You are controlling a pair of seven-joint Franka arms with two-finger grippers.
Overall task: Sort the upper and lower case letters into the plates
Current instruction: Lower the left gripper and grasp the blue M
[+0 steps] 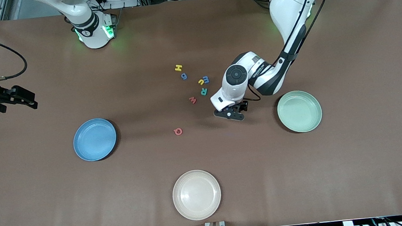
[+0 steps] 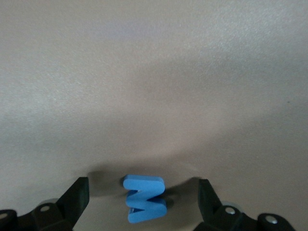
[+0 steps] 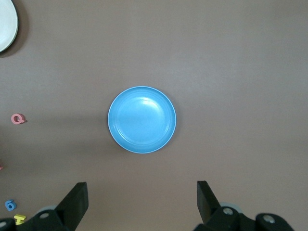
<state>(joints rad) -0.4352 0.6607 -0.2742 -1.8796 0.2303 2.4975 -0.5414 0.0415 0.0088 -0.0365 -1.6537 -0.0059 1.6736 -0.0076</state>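
Your left gripper (image 1: 231,113) sits low at the table, fingers spread, a blue letter (image 2: 144,198) lying between them untouched, near the mint green plate (image 1: 299,111). Your right gripper (image 1: 22,97) waits with fingers apart, up toward the right arm's end above the blue plate (image 3: 142,120). Other letters (image 1: 193,81) lie clustered mid-table.

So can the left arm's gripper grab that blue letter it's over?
Probably yes. The left gripper is low over the table with its fingers open on either side of the blue letter, and the letter sits between them, not yet gripped.
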